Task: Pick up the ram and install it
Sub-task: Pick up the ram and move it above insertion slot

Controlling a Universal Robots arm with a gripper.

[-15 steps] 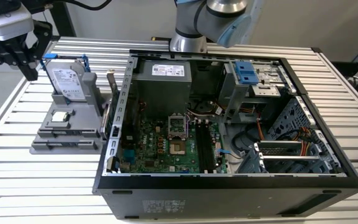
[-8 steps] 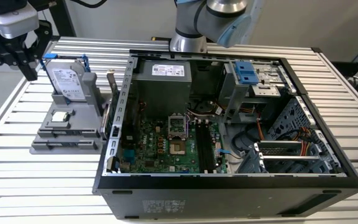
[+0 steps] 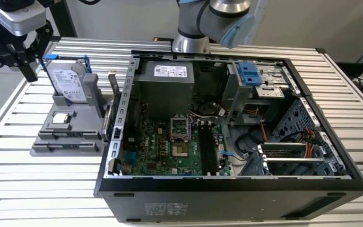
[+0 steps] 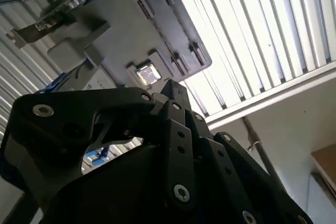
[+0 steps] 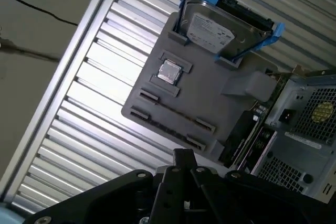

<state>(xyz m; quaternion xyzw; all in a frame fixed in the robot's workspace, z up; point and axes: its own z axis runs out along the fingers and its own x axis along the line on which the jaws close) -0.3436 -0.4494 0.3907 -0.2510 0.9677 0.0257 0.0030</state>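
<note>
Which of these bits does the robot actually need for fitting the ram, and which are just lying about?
For the job: ram, gripper, black motherboard slots.
Just lying about: hard drive, processor chip.

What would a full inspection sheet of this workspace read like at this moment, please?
Surface: slatted metal table.
Job's things: black memory slots on the motherboard look empty. Cannot tell whether the thin board, on edge between the grey holder and the open computer case, is the ram.
Clutter: hard drive upright in the holder; processor chip flat in its recess.
Grippers: tool shut, holding nothing, up by the hard drive.
Cables: orange and black leads inside the case.
Surroundings: arm base behind the case; a dark cable on the floor.
</note>
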